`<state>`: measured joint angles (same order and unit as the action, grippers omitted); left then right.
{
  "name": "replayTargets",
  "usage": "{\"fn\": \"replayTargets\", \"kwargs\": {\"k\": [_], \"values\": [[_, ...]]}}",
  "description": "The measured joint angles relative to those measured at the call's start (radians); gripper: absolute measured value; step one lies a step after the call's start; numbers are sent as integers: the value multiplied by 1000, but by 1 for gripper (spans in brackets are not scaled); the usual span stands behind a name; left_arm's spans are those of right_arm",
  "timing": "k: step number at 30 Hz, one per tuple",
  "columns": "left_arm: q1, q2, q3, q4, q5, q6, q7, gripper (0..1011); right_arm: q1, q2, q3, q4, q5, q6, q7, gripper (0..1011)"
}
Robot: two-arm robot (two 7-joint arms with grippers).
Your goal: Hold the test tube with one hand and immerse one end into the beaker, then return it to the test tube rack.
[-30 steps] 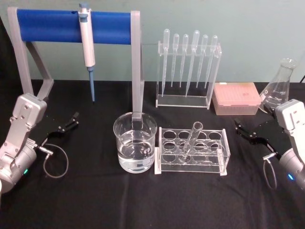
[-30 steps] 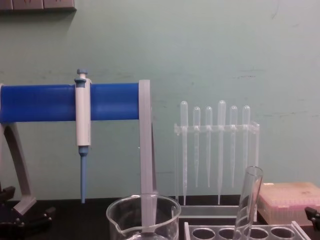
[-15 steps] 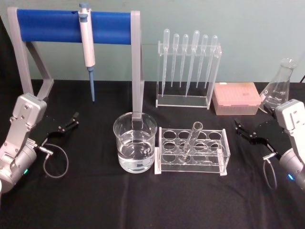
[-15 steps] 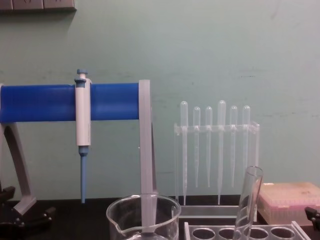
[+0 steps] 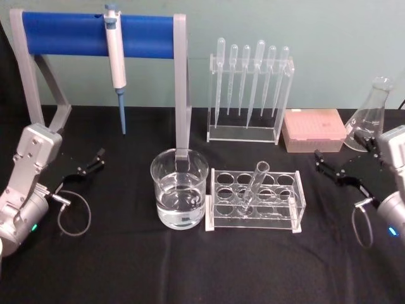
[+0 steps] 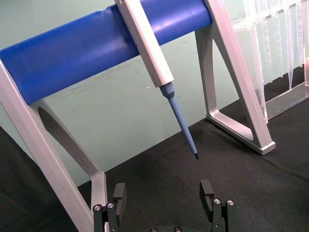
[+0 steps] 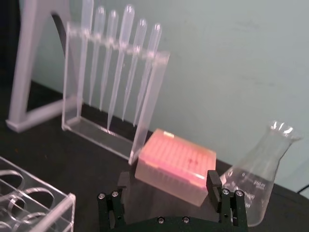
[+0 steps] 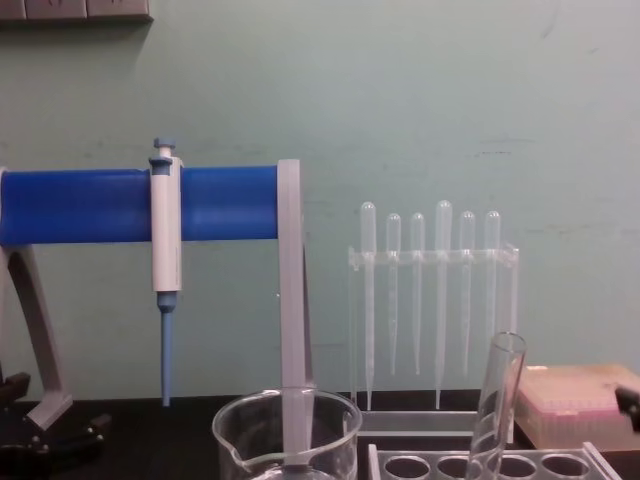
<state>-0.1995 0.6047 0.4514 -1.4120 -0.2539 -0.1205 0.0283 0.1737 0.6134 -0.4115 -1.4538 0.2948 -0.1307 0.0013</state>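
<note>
Test tube: I see the test tube [image 5: 253, 185] standing in the test tube rack [image 5: 297, 204], tilted, with its rimmed mouth up and leaning toward the back. In the chest view its upper part [image 8: 497, 395] rises above the rack holes. Neither gripper touches it.
Beaker: the beaker [image 5: 180, 193] sits on the black table [image 5: 190, 269] just beside the rack, on its left end. I read it as roughly half full of clear liquid. The chest view shows its rim and spout [image 8: 285, 428].
Right gripper: the right gripper [image 5: 329, 166] hangs to the right of the rack, near the pink box [image 5: 314, 130] and the conical flask [image 5: 370, 117], well apart from the tube. On its wrist camera the fingers [image 7: 227, 203] stand wide apart with nothing held between them.
Left gripper: the left gripper [image 5: 88, 166] sits at the left of the table, low beside the leg of the blue bar stand [image 5: 63, 33]. Its jaws are spread wide and empty on its wrist camera [image 6: 163, 193].
Background: a pipettor [image 5: 115, 57] hangs from the blue bar, tip down. The pipettes [image 5: 250, 82] hang in their clear holder behind the rack.
</note>
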Motion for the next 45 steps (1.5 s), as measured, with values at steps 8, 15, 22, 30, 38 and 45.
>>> {"fn": "replayTargets", "kwargs": {"k": [8,15,22,30,38,45], "values": [[0,0,0,0,0,0,0,1000,-66,65,66,-138,49,-18,76,1002],[0,0,0,0,0,0,0,1000,-134,137,113,-226,143,-21,214,1002],[0,0,0,0,0,0,0,1000,-183,199,132,-248,238,-64,409,1002],[0,0,0,0,0,0,0,1000,-183,224,106,-247,261,-87,576,1002],[0,0,0,0,0,0,0,1000,-125,182,56,-239,209,-53,629,1002],[0,0,0,0,0,0,0,1000,-62,119,27,-207,192,-8,656,1002]]}}
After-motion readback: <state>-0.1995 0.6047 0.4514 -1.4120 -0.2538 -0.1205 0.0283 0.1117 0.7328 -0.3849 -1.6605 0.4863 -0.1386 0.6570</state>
